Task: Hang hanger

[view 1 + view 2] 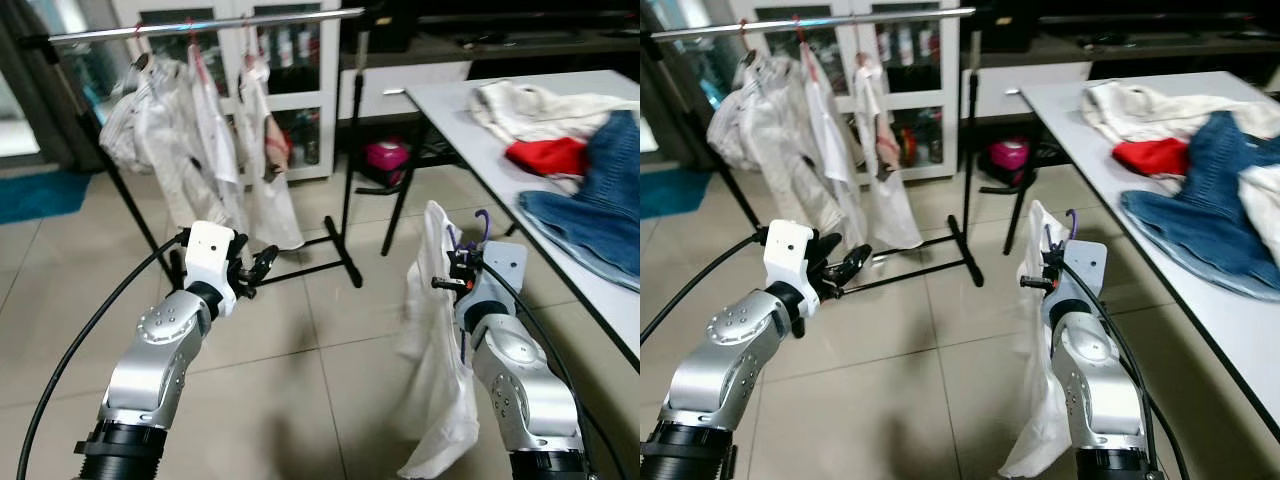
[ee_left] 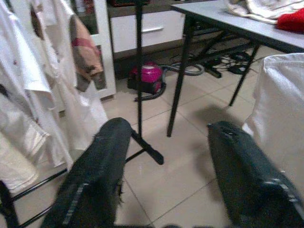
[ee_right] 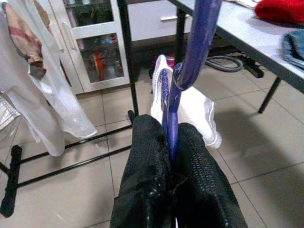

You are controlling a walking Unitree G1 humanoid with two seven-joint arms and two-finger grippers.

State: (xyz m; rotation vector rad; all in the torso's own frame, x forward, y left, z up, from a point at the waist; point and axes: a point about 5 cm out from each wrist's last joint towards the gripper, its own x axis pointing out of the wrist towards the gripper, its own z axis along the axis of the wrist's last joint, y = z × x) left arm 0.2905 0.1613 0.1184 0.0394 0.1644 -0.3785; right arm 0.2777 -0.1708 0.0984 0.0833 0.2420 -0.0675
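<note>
Right gripper [image 1: 1045, 268] is clamped on the purple hanger [image 3: 183, 71], its fingers pinching the neck just below the hook, with a white garment [image 1: 432, 380] draped from it and hanging down beside the forearm toward the floor. Left gripper [image 1: 262, 262] is held forward at the same height, jaws apart and empty. Ahead of both, well apart across the tiles, stands the clothes rack [image 1: 345, 190]; its silver rail [image 1: 210, 24] already carries several pale garments [image 1: 195, 140]. To the right lies the table [image 1: 1060, 100] heaped with clothes. Hanging well likely means closing in first, lifting the hook above the rail, and choosing the bare stretch beside the hung garments.
</note>
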